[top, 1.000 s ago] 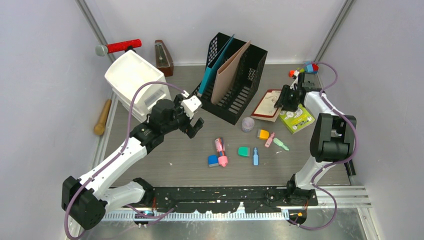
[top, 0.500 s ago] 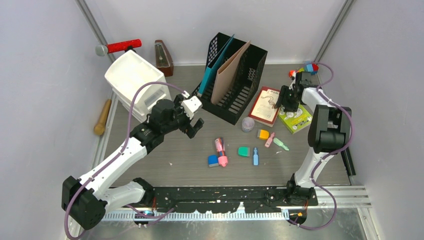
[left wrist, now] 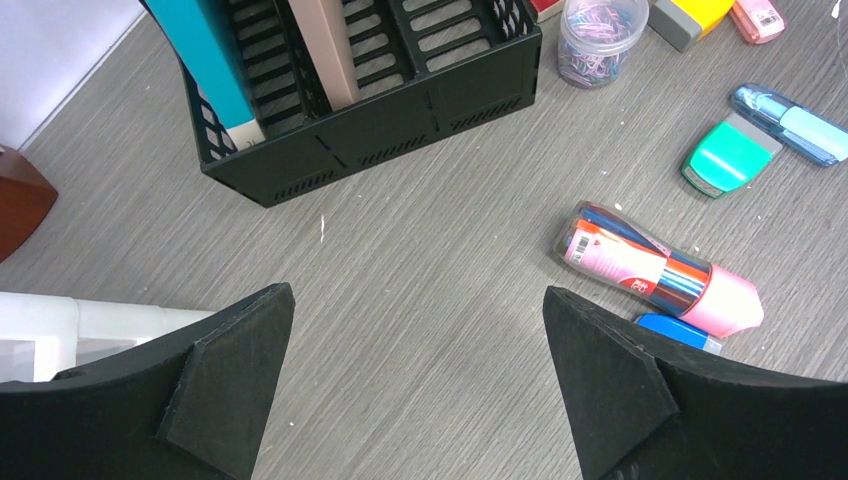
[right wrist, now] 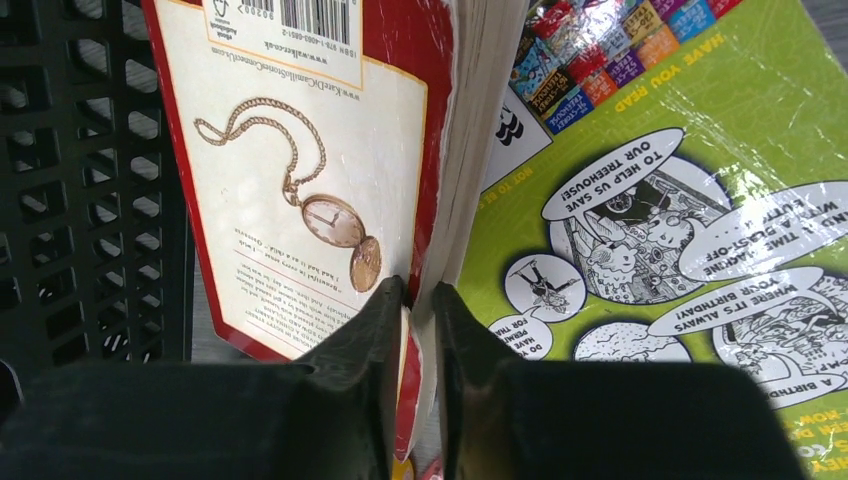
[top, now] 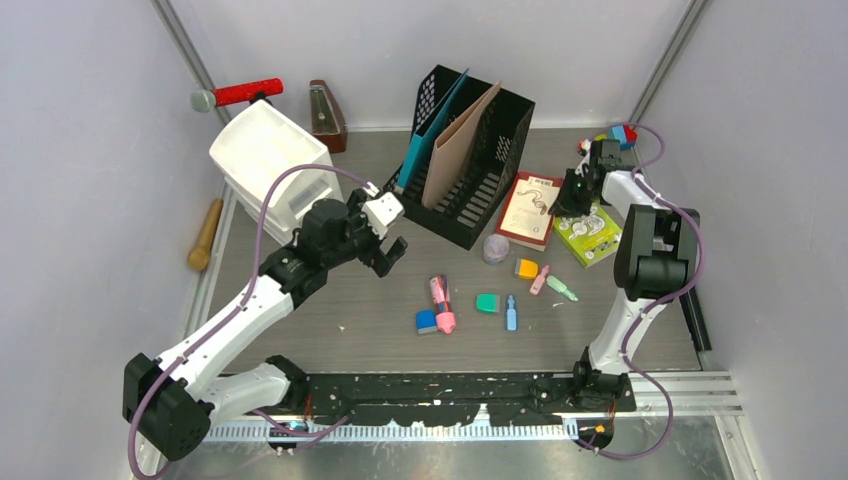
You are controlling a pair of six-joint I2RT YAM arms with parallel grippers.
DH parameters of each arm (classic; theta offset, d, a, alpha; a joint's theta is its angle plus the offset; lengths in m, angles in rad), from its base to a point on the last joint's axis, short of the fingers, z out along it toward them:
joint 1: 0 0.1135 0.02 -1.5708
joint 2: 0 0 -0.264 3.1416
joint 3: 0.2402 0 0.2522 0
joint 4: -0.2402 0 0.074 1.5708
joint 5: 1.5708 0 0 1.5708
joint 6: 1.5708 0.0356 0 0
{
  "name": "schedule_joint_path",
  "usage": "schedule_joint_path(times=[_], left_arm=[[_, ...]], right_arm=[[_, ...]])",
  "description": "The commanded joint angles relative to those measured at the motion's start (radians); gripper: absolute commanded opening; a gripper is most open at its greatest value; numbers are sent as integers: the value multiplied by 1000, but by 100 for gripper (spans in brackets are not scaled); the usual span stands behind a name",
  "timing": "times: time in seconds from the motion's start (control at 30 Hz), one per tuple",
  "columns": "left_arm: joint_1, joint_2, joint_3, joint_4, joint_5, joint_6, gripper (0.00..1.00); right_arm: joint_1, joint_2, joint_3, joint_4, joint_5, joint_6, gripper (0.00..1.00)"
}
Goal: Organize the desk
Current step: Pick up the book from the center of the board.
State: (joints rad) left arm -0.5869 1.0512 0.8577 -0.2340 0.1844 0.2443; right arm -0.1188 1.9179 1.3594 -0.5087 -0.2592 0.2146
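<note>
In the top view the right hand [top: 577, 190], right of centre, is a small dark shape over the books, and its fingertips cannot be made out there. Its wrist view cuts off both books at the frame edges. The lower edge of the red book [right wrist: 300, 180] disappears behind the fingers, so I cannot tell whether they pinch the whole book or only its cover. The green book [right wrist: 680, 200] lies just beside the red one and partly under its page edge.

In the left wrist view the jar of paper clips [left wrist: 600, 35] is cropped at the top. The white bin [left wrist: 60, 320] shows only as a sliver at lower left. A blue eraser [left wrist: 675, 330] is half hidden behind the finger at lower right. The black file rack [left wrist: 370, 110] runs out of the upper edge.

The right hand [right wrist: 415, 295] is clenched, its fingers nearly together, grasping the red book's near edge. The left hand [left wrist: 415, 300] is spread fully wide and holds nothing; it hangs above bare wood grain.

The tabletop [top: 350, 300] fills the middle of the top view, lavender walls on three sides and a black rail along the bottom.
</note>
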Motion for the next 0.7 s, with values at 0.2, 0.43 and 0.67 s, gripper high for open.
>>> schedule_joint_path(times=[0.2,0.43,0.67], left_arm=[[3,-22,-5,50,15,14,100],[3,-23,-5,50,17,15,100],[3,-21,-3,59,17,18,100]], right_arm=[[-10,-68,27,6,3,-2,1],[-19,-139,48,-9,-22,17,0],[-19,-214,63,-45,-24,18,0]])
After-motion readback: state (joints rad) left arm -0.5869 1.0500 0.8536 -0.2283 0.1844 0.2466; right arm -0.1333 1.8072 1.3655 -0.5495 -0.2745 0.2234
